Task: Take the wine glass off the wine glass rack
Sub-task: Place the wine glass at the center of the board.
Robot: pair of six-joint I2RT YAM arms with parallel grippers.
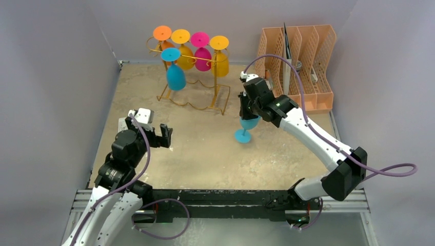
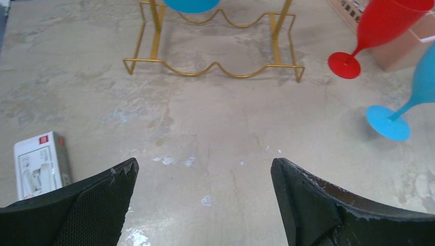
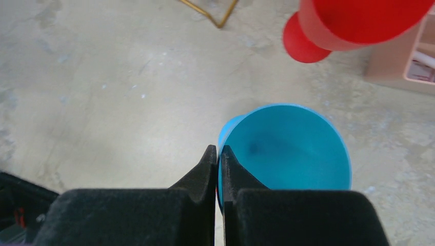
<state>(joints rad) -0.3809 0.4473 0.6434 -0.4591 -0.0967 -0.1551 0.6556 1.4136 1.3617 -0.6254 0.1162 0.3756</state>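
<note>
The gold wire wine glass rack (image 1: 197, 100) stands at the back of the table, its base also showing in the left wrist view (image 2: 215, 69). Several coloured glasses hang on it upside down, among them a blue one (image 1: 175, 76). A blue wine glass (image 1: 249, 123) is off the rack, mouth up and tilted, its foot (image 2: 388, 123) at the tabletop. My right gripper (image 3: 217, 151) is shut on its rim (image 3: 287, 148), one finger inside the bowl. My left gripper (image 2: 205, 169) hangs open over bare table at the left, holding nothing.
A red wine glass (image 2: 382, 28) stands upright to the right of the rack, next to the peach lattice file organiser (image 1: 302, 66). A small white box (image 2: 40, 163) lies at the left near my left gripper. Grey walls close in the table.
</note>
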